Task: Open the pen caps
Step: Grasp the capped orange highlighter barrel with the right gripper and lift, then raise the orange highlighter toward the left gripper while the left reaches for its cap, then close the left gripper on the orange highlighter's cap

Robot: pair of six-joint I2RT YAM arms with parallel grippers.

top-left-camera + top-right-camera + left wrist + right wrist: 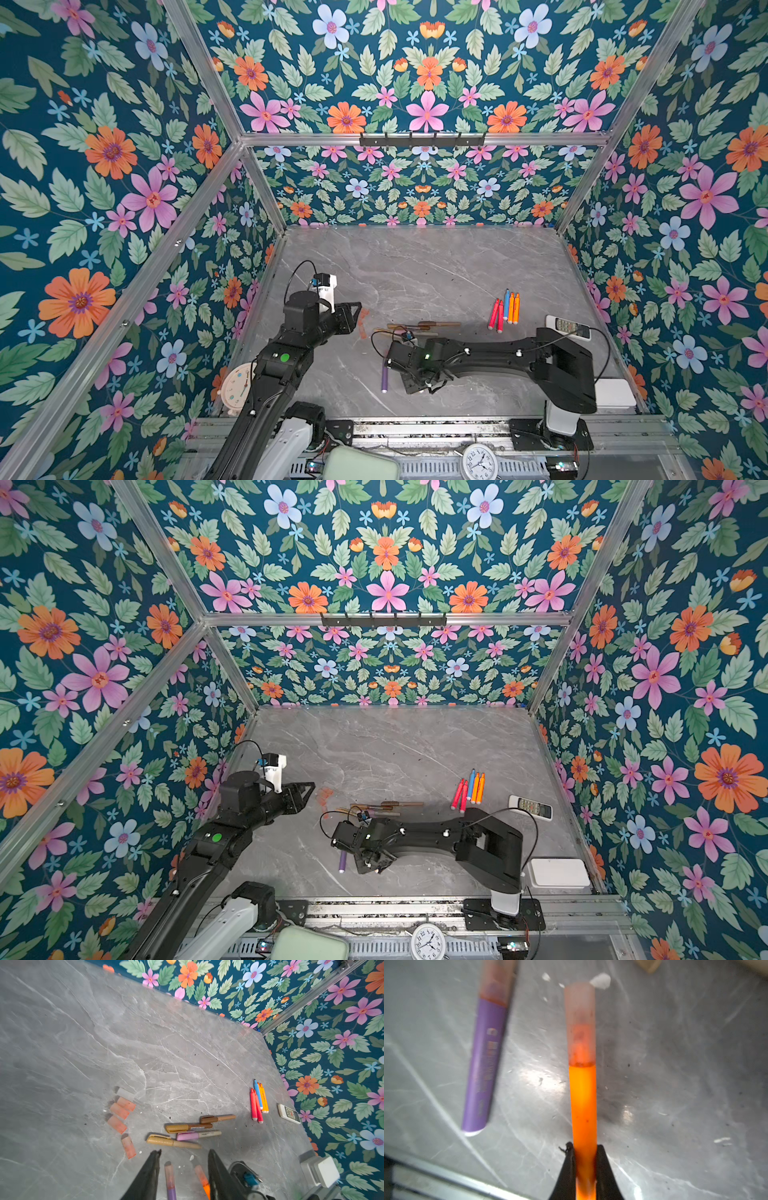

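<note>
My right gripper (pixel 585 1146) is shut on the body of an orange pen (pixel 583 1101) low over the grey table. The pen's translucent pink cap (pixel 580 1022) sits on its far end. Beside it lies a purple pen (pixel 483 1068), also capped (pixel 497 978); in a top view it (pixel 384 376) shows left of the right wrist. My left gripper (pixel 185 1152) hangs open and holds nothing, up at the left (pixel 353 316). Several loose orange-pink caps (pixel 119 1111) lie in a row near it. Capped brown and gold pens (pixel 187 1127) lie mid-table.
Several uncapped red, orange and blue pens (pixel 505 311) lie together at the right, next to a white remote (pixel 567 327). A white box (pixel 615 392) stands at the front right corner. A pale clock (pixel 237 386) leans at the front left.
</note>
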